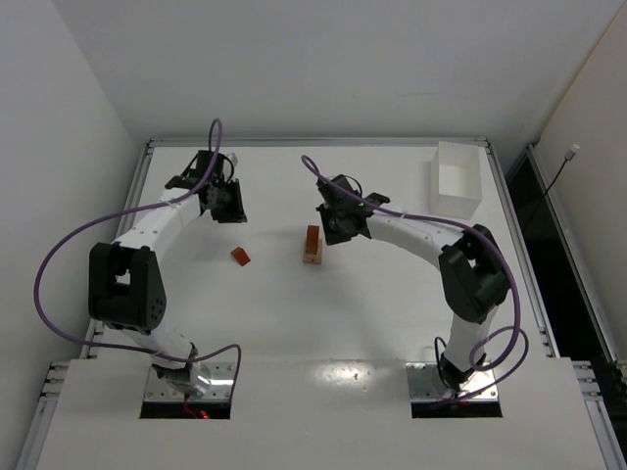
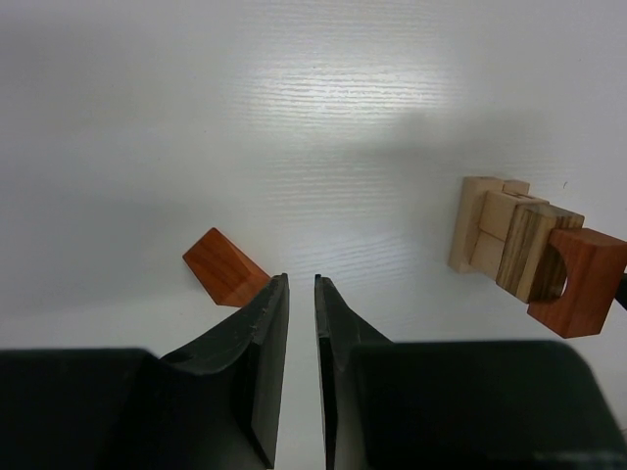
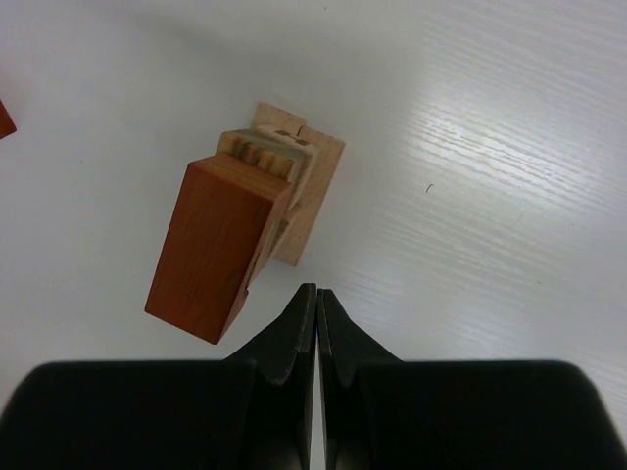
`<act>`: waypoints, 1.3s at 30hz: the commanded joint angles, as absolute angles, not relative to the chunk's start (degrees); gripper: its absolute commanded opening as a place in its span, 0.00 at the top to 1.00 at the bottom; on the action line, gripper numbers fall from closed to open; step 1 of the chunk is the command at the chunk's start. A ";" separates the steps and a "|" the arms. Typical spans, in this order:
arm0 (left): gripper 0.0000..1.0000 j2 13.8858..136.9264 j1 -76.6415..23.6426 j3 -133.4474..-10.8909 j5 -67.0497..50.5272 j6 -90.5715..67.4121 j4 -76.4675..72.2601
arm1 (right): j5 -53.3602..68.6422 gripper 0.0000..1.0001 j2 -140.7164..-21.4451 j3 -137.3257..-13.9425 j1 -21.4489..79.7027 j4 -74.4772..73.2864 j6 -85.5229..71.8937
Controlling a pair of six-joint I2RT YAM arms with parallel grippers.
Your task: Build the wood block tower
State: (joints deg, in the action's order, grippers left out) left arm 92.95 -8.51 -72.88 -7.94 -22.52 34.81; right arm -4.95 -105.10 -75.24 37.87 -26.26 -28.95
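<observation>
While right jaws sit closed, left jaws slightly apart, both empty

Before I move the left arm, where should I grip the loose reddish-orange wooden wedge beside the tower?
From above, pinch the reddish-orange wedge across its flat side faces; its top looks sloped, so a grip there would probably slip. It lies apart from the tower.

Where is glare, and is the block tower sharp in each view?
Top external: glare patches only on the near white ledge; small tan-and-orange wood block tower clear. Left wrist: bright band across the white table, tower sharp. Right wrist: sheen right of the tower, which is in focus.
</observation>
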 commanded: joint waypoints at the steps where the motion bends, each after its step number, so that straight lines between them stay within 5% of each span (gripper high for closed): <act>1: 0.86 93.43 -7.73 -74.44 -8.79 -22.59 33.31 | -8.17 1.00 -105.47 -79.79 37.18 -25.58 -29.62; 39: 0.86 94.48 -7.73 -74.97 -9.32 -22.59 33.31 | -7.12 0.75 -111.01 -85.17 36.12 -24.53 -29.09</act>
